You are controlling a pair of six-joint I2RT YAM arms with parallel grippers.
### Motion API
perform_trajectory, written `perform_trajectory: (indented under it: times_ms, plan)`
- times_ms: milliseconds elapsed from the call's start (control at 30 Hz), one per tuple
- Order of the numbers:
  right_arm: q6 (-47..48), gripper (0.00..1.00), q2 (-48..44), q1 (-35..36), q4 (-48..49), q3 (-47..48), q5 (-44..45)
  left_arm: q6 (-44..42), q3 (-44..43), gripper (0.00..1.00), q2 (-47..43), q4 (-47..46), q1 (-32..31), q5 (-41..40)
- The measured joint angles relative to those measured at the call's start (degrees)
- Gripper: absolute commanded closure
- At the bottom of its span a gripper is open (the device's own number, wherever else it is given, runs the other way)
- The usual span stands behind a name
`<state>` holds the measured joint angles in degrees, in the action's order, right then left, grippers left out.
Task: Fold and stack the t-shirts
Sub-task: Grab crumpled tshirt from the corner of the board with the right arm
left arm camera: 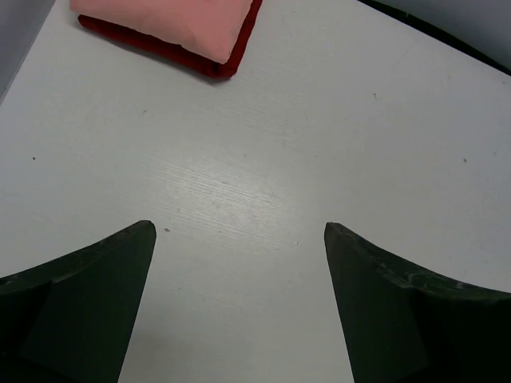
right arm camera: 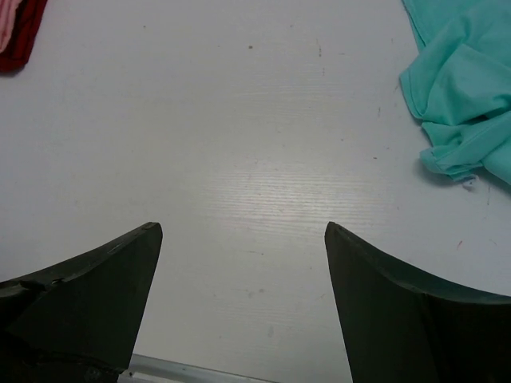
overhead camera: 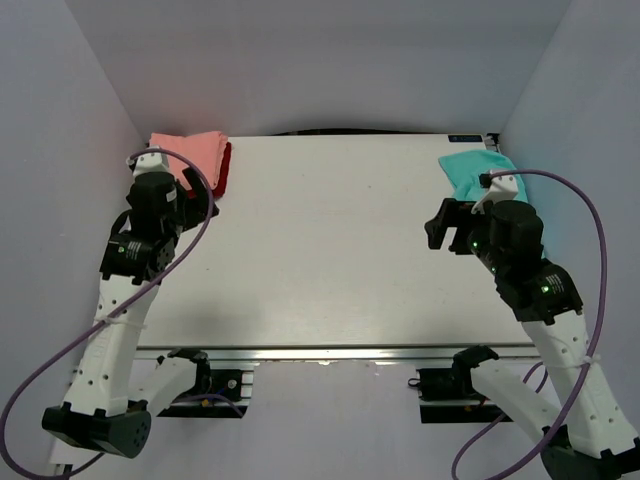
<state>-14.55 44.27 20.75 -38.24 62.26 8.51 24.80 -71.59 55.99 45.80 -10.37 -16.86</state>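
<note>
The salmon-pink t-shirt lies folded on top of the folded dark red t-shirt at the table's far left corner. Both show in the left wrist view, pink over red. The teal t-shirt lies crumpled and unfolded at the far right, and it also shows in the right wrist view. My left gripper is open and empty over bare table, just near of the stack. My right gripper is open and empty, near and left of the teal shirt.
The white table is boxed in by pale walls on the left, right and back. Its metal front rail runs along the near edge, with both arm bases below it.
</note>
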Motion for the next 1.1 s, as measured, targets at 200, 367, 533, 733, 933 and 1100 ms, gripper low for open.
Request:
perform_trajectory:
  times_ms: [200, 367, 533, 733, 933, 1100]
  plan:
    - [3.0, 0.11, 0.5, 0.0, -1.3, 1.5, -1.3, -1.9, 0.0, 0.02, 0.0, -0.6, 0.0, -1.7]
    - [1.5, 0.11, 3.7, 0.0, -0.7, 1.2, 3.0, -1.8, 1.0, 0.02, -0.6, -2.9, 0.0, -1.7]
    - [1.2, 0.11, 12.7, -2.1, 2.4, 0.3, 9.8, -1.9, 0.4, 0.02, 1.0, -3.5, 0.0, -1.1]
    - [0.9, 0.11, 29.1, -11.6, 6.1, 3.5, 10.7, -1.9, 0.1, 0.02, 1.8, -2.0, 0.0, -1.1]
    - [-0.6, 0.11, 44.1, -19.1, 8.5, 10.2, 8.7, -3.4, 0.1, 0.02, 0.5, -1.2, 0.0, -1.8]
    - [-2.5, 0.11, 50.4, -27.1, 11.3, 11.5, 4.7, -4.5, 1.9, 0.02, 1.8, -2.1, 0.0, -0.9]
